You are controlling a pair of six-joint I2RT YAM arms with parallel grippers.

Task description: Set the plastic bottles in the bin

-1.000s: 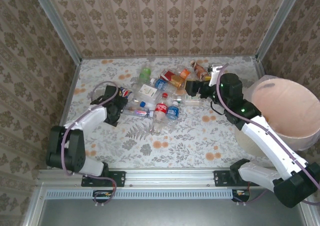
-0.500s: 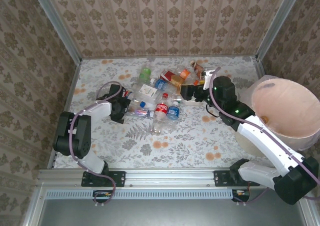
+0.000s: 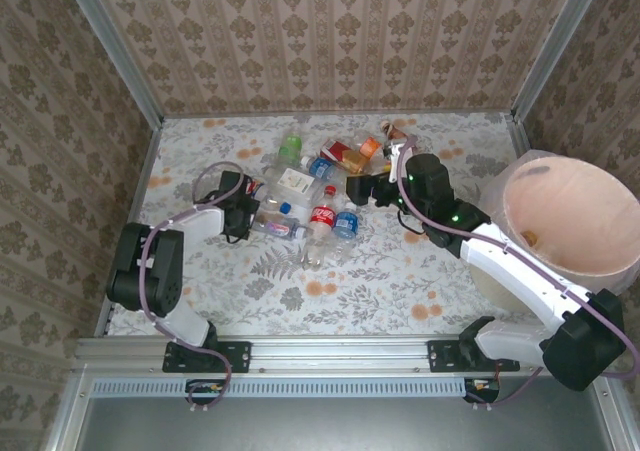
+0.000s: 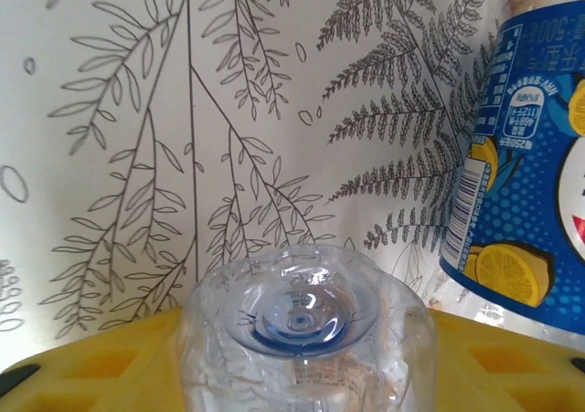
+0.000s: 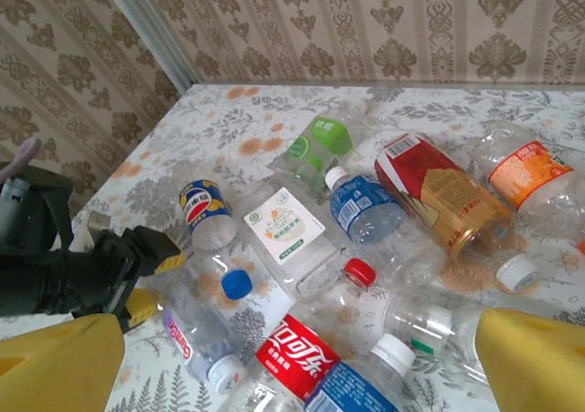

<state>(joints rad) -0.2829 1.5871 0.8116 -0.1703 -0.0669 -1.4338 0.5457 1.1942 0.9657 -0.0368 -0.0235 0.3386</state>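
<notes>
The floral-patterned table (image 3: 380,271) carries everything except the large round pale pinkish-white bin (image 3: 580,211). The bin stands off the table's 3 o'clock edge, with a translucent liner around it.

The small plastic bottles (image 3: 320,181) lie in a loose heap from the table's centre toward 12 o'clock, well apart from the bin. A red-labelled Coca-Cola bottle (image 3: 322,216) lies at the heap's 6 o'clock edge. It touches a blue-labelled bottle (image 3: 345,223) at its 3 o'clock. A green-labelled bottle (image 3: 290,149) sits at the heap's 11 o'clock.

The right arm (image 3: 500,261) reaches in from 5 o'clock. Its right pincer (image 3: 358,187) hangs at the heap's 3 o'clock side with the jaws spread wide, gripping nothing (in its wrist view the two yellow fingers (image 5: 55,362) stand at the lower corners, with bottles lying beyond them).

The left pincer (image 3: 243,209) lies low at the heap's 9 o'clock side, clamped on the base end of a clear pink-labelled bottle (image 4: 302,325). In its wrist view the bottle's round base fills the gap between the yellow pads (image 4: 101,362) and meets both. Just at that bottle's 3 o'clock lies a bottle with a blue label printed with lemon slices (image 4: 521,156).
</notes>
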